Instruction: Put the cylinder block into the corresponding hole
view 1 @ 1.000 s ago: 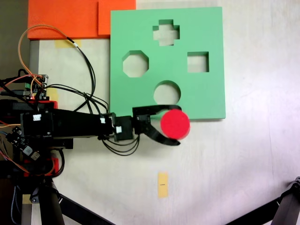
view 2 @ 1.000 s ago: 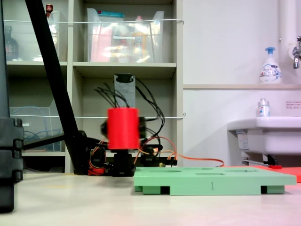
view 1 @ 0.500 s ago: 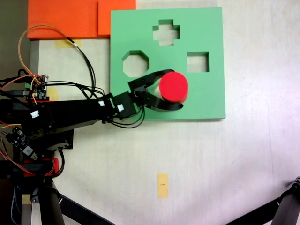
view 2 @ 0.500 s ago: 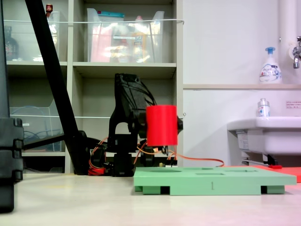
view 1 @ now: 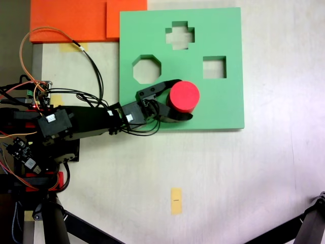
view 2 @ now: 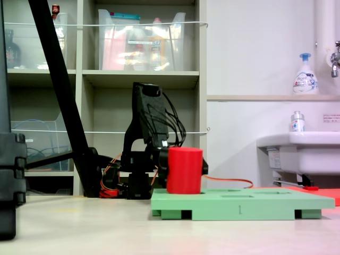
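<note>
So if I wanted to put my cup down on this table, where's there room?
The wide bare tabletop below the green board and right of the small yellow tag is free. So is the strip right of the board. The left edge is crowded: the arm, loose wires and circuit boards.

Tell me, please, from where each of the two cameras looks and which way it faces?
A fixed view: above, looking straight down on the table and green board; the arm stretches in from the left, gripper clamping the red cylinder.
A fixed view: at table height, facing shelves and a sink; the arm rises behind the board.
Both share the cylinder held at the board.
</note>
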Robot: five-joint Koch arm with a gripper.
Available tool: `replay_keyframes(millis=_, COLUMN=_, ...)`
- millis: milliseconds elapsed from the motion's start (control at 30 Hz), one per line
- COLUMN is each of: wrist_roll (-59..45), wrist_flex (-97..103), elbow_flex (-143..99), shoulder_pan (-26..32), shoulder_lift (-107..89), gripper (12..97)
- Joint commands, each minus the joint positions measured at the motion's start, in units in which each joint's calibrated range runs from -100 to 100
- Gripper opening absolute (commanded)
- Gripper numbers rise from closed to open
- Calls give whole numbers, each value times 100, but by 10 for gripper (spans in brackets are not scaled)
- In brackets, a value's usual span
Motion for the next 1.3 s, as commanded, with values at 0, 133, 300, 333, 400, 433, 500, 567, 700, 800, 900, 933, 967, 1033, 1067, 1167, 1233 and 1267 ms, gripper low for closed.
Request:
replay_keyframes(millis=0, wrist_roll=-15, wrist_flex=587, elbow_flex=126, shoulder_pan=54, shoulder_lift=107, gripper=246)
replay_keyframes(millis=133, wrist_roll=-15, wrist_flex=674, elbow_flex=266, shoulder_pan=107, shoulder_lift=470, gripper=249)
replay_keyframes(millis=300, wrist_roll=-15, wrist_flex=731, elbow_flex=405, shoulder_pan=142, shoulder_lift=819, gripper=257)
replay_keyframes(millis=333, wrist_roll=-15, wrist_flex=731, elbow_flex=405, shoulder_pan=142, shoulder_lift=847, gripper=260)
replay_keyframes(millis=400, wrist_roll=-15, wrist_flex=741, elbow_flex=375, shoulder_pan=142, shoulder_lift=847, gripper=301)
replay_keyframes(millis=433, wrist_roll=-10, wrist_flex=741, elbow_flex=345, shoulder_pan=147, shoulder_lift=847, gripper=359)
replay_keyframes(millis=500, wrist_roll=0, wrist_flex=741, elbow_flex=296, shoulder_pan=147, shoulder_lift=847, gripper=571)
replay_keyframes(millis=567, wrist_roll=10, wrist_flex=741, elbow_flex=76, shoulder_pan=147, shoulder_lift=750, gripper=653)
replay_keyframes(millis=700, wrist_roll=29, wrist_flex=751, elbow_flex=-582, shoulder_pan=107, shoulder_lift=177, gripper=719)
replay_keyframes(millis=800, wrist_roll=29, wrist_flex=1049, elbow_flex=-1040, shoulder_pan=73, shoulder_lift=-424, gripper=718)
replay_keyframes(millis=900, wrist_roll=-176, wrist_flex=837, elbow_flex=-1499, shoulder_pan=-5, shoulder_lift=-2323, gripper=617)
replay_keyframes(millis=933, wrist_roll=-225, wrist_flex=279, elbow_flex=-1658, shoulder_pan=-29, shoulder_lift=-3412, gripper=607)
replay_keyframes(millis=967, wrist_roll=-308, wrist_flex=-684, elbow_flex=-1708, shoulder_pan=-88, shoulder_lift=-4739, gripper=605)
replay_keyframes(millis=1033, wrist_roll=-601, wrist_flex=-3323, elbow_flex=-1280, shoulder_pan=-190, shoulder_lift=-7127, gripper=596)
replay_keyframes(millis=1067, wrist_roll=-669, wrist_flex=-4199, elbow_flex=-901, shoulder_pan=-230, shoulder_lift=-7784, gripper=596)
replay_keyframes(millis=1167, wrist_roll=-762, wrist_flex=-4921, elbow_flex=-322, shoulder_pan=-391, shoulder_lift=-7784, gripper=568)
replay_keyframes(millis=1233, wrist_roll=-1226, wrist_flex=-5065, elbow_flex=-133, shoulder_pan=-640, shoulder_lift=-7784, gripper=532)
replay_keyframes(millis=1267, wrist_roll=-1587, wrist_flex=-5133, elbow_flex=-53, shoulder_pan=-733, shoulder_lift=-7784, gripper=531)
